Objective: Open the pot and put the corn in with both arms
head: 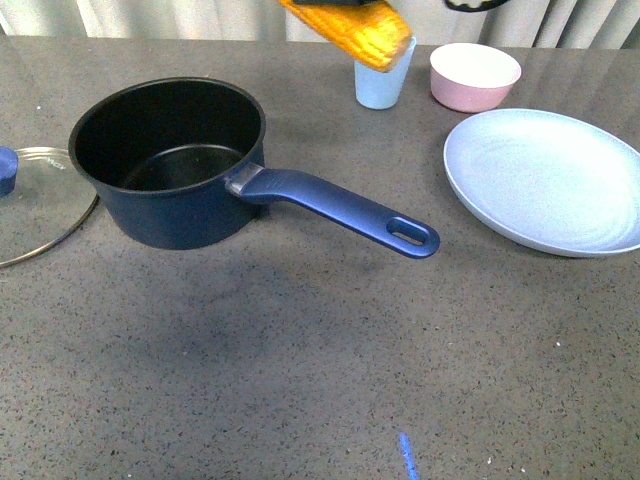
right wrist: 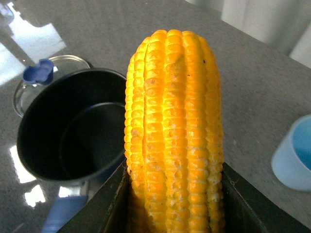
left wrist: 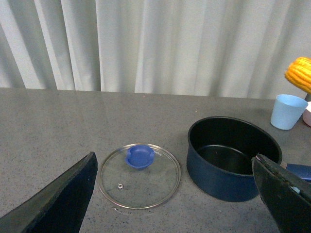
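Corn cob [head: 352, 32] is seen at the top centre of the front view, raised clear of the grey table [head: 300, 350] and cut off by the upper edge of the frame. Its lower end overlaps the pale blue cup [head: 380, 85] standing behind it. In the right wrist view the cob is clamped between the two dark fingers [right wrist: 104, 208] of the right gripper [right wrist: 175, 213], one finger pressed against each side, with the rows of kernels running lengthwise.

The navy saucepan [head: 180, 215] is placed at left centre of the front view, uncovered, its black interior holding nothing. Its long blue handle [head: 340, 210] is pointed toward the lower right, the end hole visible. The cob is not above the pan mouth; it is located up and to the right of the rim.

The glass lid [head: 35, 205] with blue knob [head: 5, 170] is laid flat at the left edge, just beside the pan; a narrow gap is shown in the left wrist view.

The left gripper [left wrist: 174, 162] is spread wide, nothing between its jaws, with lid and pan seen beyond them.

A pink bowl [head: 475, 78] is noted at upper right, a pale blue plate [head: 545, 180] at right.
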{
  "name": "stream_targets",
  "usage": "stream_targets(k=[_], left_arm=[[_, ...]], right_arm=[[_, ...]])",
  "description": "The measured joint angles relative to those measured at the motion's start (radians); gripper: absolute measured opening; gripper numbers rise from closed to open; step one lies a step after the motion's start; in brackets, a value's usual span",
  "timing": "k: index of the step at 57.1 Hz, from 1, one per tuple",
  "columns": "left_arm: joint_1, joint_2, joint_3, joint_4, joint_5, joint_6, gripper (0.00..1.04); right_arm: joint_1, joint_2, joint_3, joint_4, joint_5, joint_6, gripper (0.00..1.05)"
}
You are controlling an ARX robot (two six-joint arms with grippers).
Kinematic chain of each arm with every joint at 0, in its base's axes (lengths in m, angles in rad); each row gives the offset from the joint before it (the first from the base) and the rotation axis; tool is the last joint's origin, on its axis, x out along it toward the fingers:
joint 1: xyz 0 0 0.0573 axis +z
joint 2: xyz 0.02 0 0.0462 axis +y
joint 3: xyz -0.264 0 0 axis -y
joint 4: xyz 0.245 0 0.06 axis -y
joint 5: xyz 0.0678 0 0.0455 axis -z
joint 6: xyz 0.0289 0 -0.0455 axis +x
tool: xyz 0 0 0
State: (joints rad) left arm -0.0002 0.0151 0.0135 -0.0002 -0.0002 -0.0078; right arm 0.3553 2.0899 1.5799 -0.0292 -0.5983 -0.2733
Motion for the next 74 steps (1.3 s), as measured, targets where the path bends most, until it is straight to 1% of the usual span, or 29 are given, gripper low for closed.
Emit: stream_targets(k=[16,26,29,34,38,42,57,59,61,64,68,70,74], left_arm=[[0.000,0.000,0.000,0.000,0.000,0.000,0.96],[0.000,0.000,0.000,0.000,0.000,0.000,0.96],[0.000,0.000,0.000,0.000,0.000,0.000,0.96],[0.000,0.000,0.000,0.000,0.000,0.000,0.96],[0.000,0.000,0.000,0.000,0.000,0.000,0.96],[0.000,0.000,0.000,0.000,0.000,0.000,0.96],[0.000,0.000,0.000,0.000,0.000,0.000,0.96],[0.000,0.000,0.000,0.000,0.000,0.000,0.96],[0.000,0.000,0.000,0.000,0.000,0.000,0.96],[0.000,0.000,0.000,0.000,0.000,0.000,0.96],[0.000,0.000,0.000,0.000,0.000,0.000,0.96],[0.000,0.000,0.000,0.000,0.000,0.000,0.96],[0.000,0.000,0.000,0.000,0.000,0.000,0.96]], right_arm=[[0.110,0.097,0.103,-0.032,0.023,0.046,0.45],[0.156,0.158,0.171,-0.053,0.033,0.054,0.45],[0.169,0.175,0.193,-0.062,0.037,0.057,0.49],[0.182,0.194,0.217,-0.076,0.046,0.061,0.50],[0.190,0.210,0.240,-0.088,0.055,0.061,0.54],[0.198,0.228,0.266,-0.099,0.061,0.061,0.54],[0.218,0.289,0.348,-0.130,0.084,0.062,0.58],[0.219,0.294,0.353,-0.131,0.085,0.062,0.61],[0.220,0.299,0.357,-0.131,0.087,0.064,0.68],[0.220,0.301,0.358,-0.128,0.087,0.070,0.74],[0.219,0.302,0.356,-0.105,0.085,0.091,0.86],[0.216,0.300,0.350,-0.087,0.082,0.103,0.89],[0.205,0.281,0.315,-0.040,0.072,0.131,0.92]])
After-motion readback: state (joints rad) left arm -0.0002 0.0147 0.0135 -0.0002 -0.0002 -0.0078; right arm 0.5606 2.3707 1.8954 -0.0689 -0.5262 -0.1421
